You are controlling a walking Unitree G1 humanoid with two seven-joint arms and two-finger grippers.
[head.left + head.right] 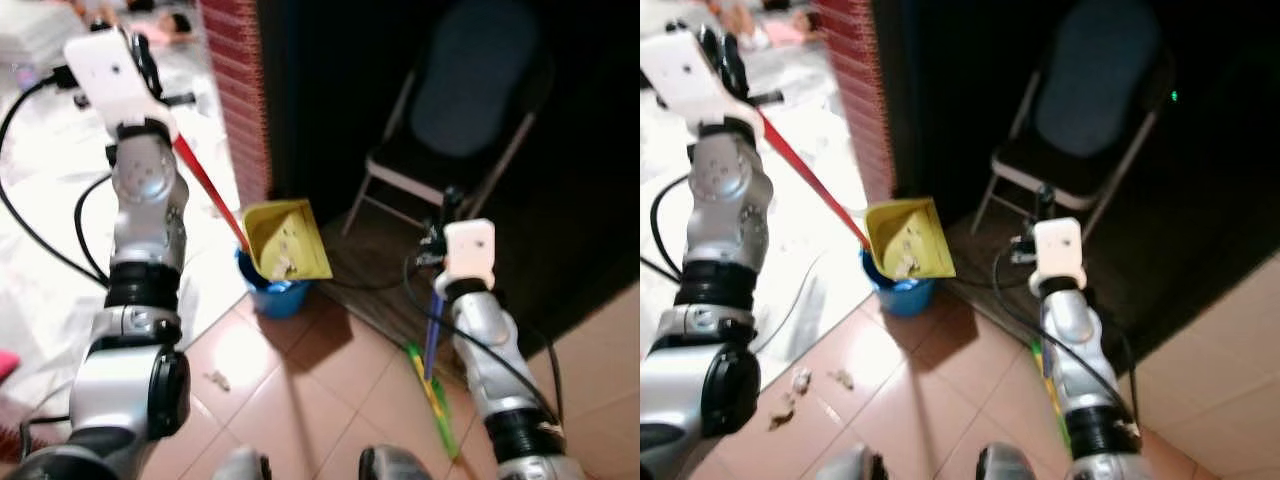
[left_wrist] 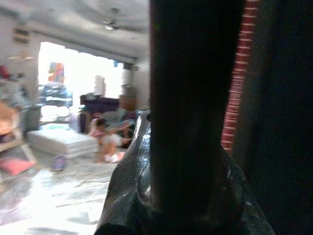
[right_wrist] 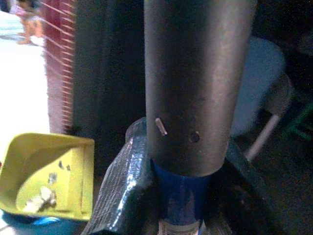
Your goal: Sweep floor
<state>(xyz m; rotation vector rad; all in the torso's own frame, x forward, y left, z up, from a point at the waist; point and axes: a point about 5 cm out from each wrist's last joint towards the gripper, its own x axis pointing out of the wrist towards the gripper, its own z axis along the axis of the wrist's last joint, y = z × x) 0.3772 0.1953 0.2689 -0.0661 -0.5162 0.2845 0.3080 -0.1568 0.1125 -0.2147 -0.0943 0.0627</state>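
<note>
L arm up high at far left, its gripper (image 1: 150, 62) near the top corner, fingers pinching the top end of a red handle (image 1: 210, 190); in the L wrist view a dark shaft fills the gap betw the fingers (image 2: 127, 196). Handle slants down and to the right to a yellow dustpan (image 1: 285, 238), which is tilted over a blue bin (image 1: 275, 295), its lower edge at the bin's mouth. A few pale scraps of debris (image 1: 283, 266) lie inside the pan near that lower edge. Bin stands on terracotta floor tiles (image 1: 300, 390), just beside the foot of a red brick pillar (image 1: 235, 90).

More litter on the tiles near the L arm: small pale bits (image 1: 800, 382) w/ a couple of crumbs beside them. Black cables (image 1: 40, 230) loop over the bright white floor behind the arm. Far back in the L wrist view, a person sits on the floor of a lit room, blurred.

Right of the pillar it's dark; a folding chair (image 1: 450, 130) w/ dark seat and pale legs stands there, well apart from the bin.

R arm low at right, gripper (image 1: 452, 215) w/ fingers closed round a broom pole (image 1: 432, 335), blue below the grip, dark above per the R wrist view. Pole runs down to a green broom head (image 1: 435, 400) resting on the tiles near the robot's feet.
</note>
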